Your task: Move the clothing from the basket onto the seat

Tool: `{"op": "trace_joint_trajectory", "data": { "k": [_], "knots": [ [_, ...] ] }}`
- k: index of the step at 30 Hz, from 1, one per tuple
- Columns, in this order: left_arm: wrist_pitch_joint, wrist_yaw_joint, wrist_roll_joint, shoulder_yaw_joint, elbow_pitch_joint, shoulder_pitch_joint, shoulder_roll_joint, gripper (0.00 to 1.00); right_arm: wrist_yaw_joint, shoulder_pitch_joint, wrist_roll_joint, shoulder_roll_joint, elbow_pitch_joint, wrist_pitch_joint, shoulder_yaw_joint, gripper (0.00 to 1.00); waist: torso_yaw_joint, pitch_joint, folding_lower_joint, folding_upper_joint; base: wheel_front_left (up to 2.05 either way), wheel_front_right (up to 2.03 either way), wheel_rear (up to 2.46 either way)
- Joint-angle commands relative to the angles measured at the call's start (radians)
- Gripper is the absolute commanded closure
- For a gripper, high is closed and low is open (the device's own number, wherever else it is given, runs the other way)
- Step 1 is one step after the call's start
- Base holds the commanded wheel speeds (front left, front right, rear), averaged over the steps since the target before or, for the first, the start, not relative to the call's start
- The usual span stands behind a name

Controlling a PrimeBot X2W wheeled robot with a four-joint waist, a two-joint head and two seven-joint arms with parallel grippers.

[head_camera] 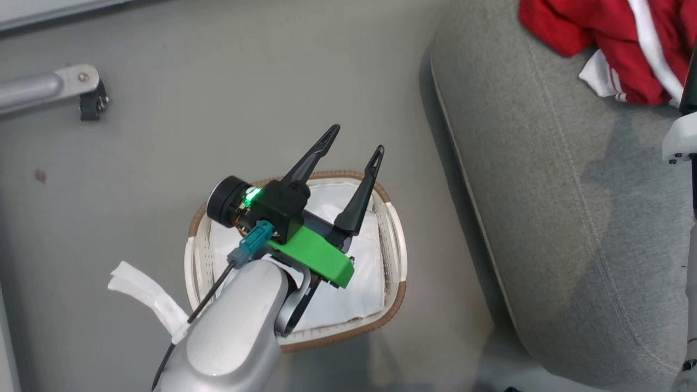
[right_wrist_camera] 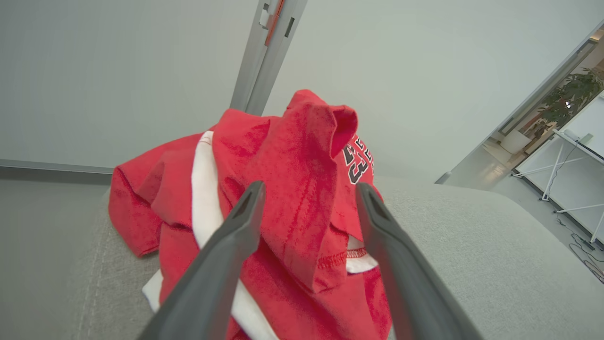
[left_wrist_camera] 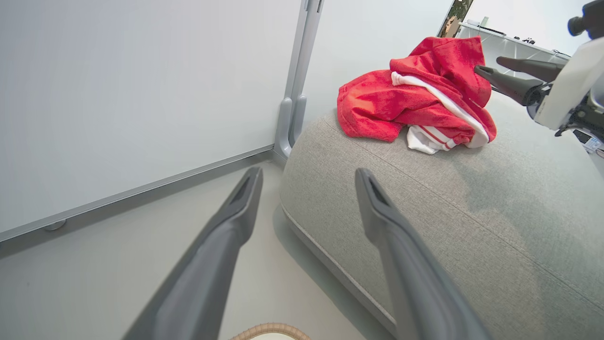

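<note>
R gripper (right_wrist_camera: 311, 188): open, fingers apart either side of a raised fold of the clothing (right_wrist_camera: 302, 141), gripping nothing. Risk: if it backs off, a tip could snag that thin fold & drag the heap toward the seat (head_camera: 544, 163) edge, poss. onto the floor (head_camera: 218, 81). Clothing: crumpled bright red heap w/ white bands & numerals, lying at the seat's far end. L gripper (head_camera: 357, 138): open, empty, above the basket (head_camera: 395, 305), white liner (head_camera: 348, 294) visible inside.
</note>
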Motion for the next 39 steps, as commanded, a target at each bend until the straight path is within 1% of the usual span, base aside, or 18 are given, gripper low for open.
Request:
{"op": "trace_joint_trajectory", "data": {
  "k": [1, 7, 11, 16, 21, 26, 30, 35, 39],
  "knots": [
    [0.0, -0.002, -0.006, 0.016, 0.009, 0.023, 0.0, 0.0, -0.001, 0.023, 0.006, -0.007, -0.013, 0.0, 0.006, 0.0, 0.0, -0.085, -0.0001, 0.0, 0.0, 0.0, 0.0],
    [0.0, 0.02, -0.022, 0.066, 0.041, 0.071, -0.011, 0.0, -0.001, 0.058, 0.016, -0.02, -0.05, 0.0, 0.049, 0.0, 0.035, -0.203, -0.0001, 0.0, 0.0, 0.0, 0.0],
    [0.0, 0.035, -0.037, 0.101, 0.049, 0.106, -0.012, 0.0, -0.001, 0.083, 0.032, -0.012, -0.061, 0.0, 0.087, 0.0, 0.071, -0.269, -0.0001, 0.0, 0.0, 0.0, 0.0],
    [0.0, 0.067, -0.045, 0.162, 0.047, 0.157, -0.012, 0.0, -0.001, 0.119, 0.067, 0.014, -0.071, 0.0, 0.141, 0.0, 0.114, -0.323, -0.0001, 0.0, 0.0, 0.0, 0.0],
    [0.0, 0.089, -0.034, 0.253, 0.054, 0.223, -0.012, 0.0, -0.001, 0.176, 0.111, 0.058, -0.08, 0.0, 0.2, 0.0, 0.155, -0.369, -0.0001, 0.0, 0.0, 0.0, 0.0],
    [0.0, 0.095, -0.011, 0.349, 0.054, 0.295, -0.012, 0.0, -0.001, 0.256, 0.157, 0.103, -0.095, 0.0, 0.235, 0.0, 0.185, -0.41, -0.0001, 0.0, 0.0, 0.0, 0.0],
    [0.0, 0.09, 0.009, 0.419, 0.046, 0.353, -0.012, 0.0, -0.001, 0.332, 0.186, 0.128, -0.116, 0.0, 0.252, 0.0, 0.197, -0.435, -0.0001, 0.0, 0.0, 0.0, 0.0],
    [0.0, 0.076, 0.014, 0.469, 0.034, 0.42, -0.012, 0.0, -0.001, 0.432, 0.236, 0.14, -0.142, 0.0, 0.275, 0.0, 0.204, -0.46, -0.0001, 0.0, 0.0, 0.0, 0.0],
    [0.0, 0.073, 0.012, 0.489, 0.017, 0.466, -0.012, 0.0, -0.001, 0.51, 0.335, 0.139, -0.151, 0.0, 0.315, 0.0, 0.204, -0.47, -0.0001, 0.0, 0.0, 0.0, 0.0]
  ]
}}
